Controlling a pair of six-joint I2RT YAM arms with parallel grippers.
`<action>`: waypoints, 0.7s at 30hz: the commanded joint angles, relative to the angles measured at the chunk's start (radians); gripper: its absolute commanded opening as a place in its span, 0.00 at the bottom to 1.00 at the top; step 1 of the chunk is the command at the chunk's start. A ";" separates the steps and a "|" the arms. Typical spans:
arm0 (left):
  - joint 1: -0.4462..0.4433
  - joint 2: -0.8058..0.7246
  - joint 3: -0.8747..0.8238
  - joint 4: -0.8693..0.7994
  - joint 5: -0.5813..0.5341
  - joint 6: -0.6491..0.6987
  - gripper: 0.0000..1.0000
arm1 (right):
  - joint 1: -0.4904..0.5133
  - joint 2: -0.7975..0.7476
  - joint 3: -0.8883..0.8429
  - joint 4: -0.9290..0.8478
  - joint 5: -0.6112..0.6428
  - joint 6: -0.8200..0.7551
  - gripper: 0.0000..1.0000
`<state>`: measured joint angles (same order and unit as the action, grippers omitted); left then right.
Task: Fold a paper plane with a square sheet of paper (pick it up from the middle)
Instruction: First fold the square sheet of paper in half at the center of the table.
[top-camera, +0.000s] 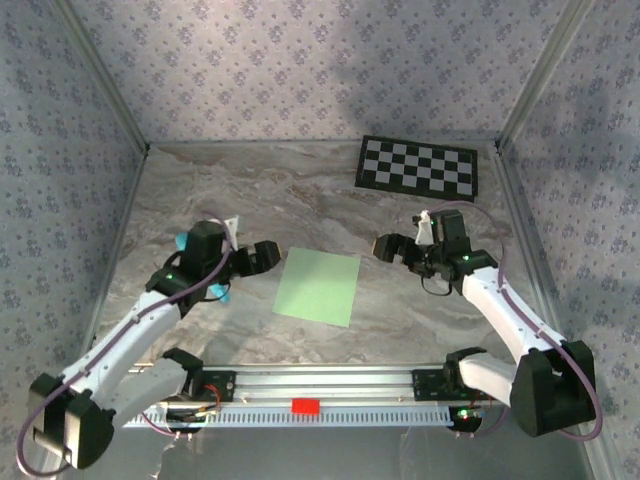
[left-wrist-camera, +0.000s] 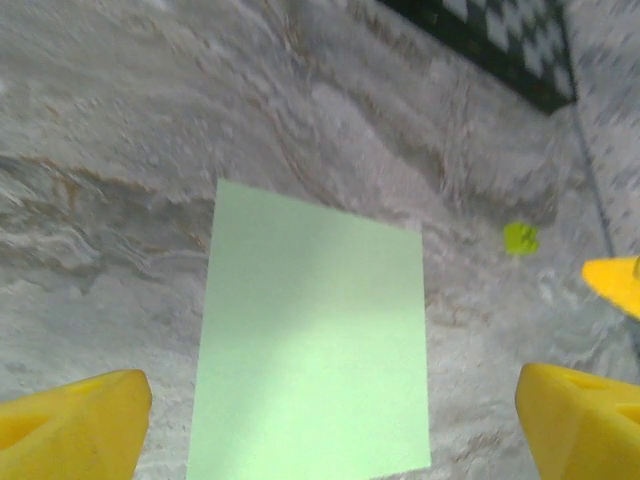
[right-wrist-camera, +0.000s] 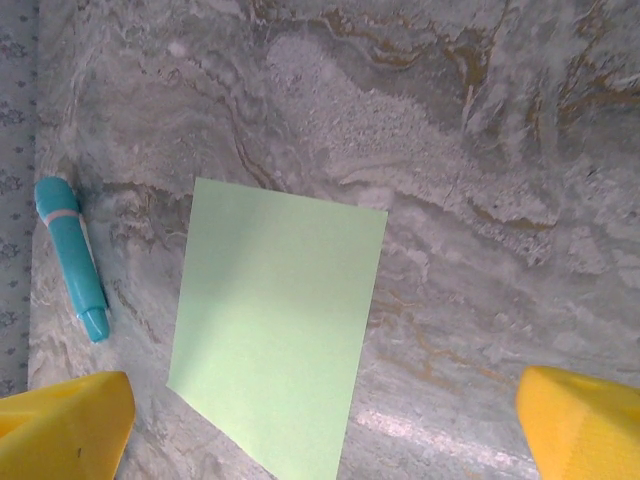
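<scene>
Square sheet of paper (top-camera: 318, 287) lies flat on the table (top-camera: 300, 200), between the two grippers: left gripper (top-camera: 270, 257) just off its left edge, right gripper (top-camera: 385, 246) further off to its right, neither touching. Checkerboard (top-camera: 418, 165) lies far right, behind the right gripper. Small stick (right-wrist-camera: 72, 256) lies left of the sheet, under the left arm (top-camera: 130, 330).

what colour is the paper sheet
The sheet is plain pale mint green, clearest in the left wrist view.
</scene>
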<state>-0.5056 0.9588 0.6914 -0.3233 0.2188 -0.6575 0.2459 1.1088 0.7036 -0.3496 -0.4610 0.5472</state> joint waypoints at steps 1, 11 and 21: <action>-0.080 0.072 0.064 -0.066 -0.077 -0.008 0.92 | 0.025 -0.010 -0.020 -0.021 -0.007 0.041 1.00; -0.274 0.302 0.121 -0.021 -0.127 -0.056 0.88 | 0.093 -0.039 -0.095 -0.040 0.044 0.120 1.00; -0.353 0.648 0.388 -0.227 -0.194 -0.030 0.84 | 0.120 -0.064 -0.126 -0.049 0.082 0.162 1.00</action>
<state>-0.8494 1.5444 0.9989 -0.4400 0.0727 -0.6968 0.3569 1.0622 0.5896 -0.3782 -0.4065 0.6777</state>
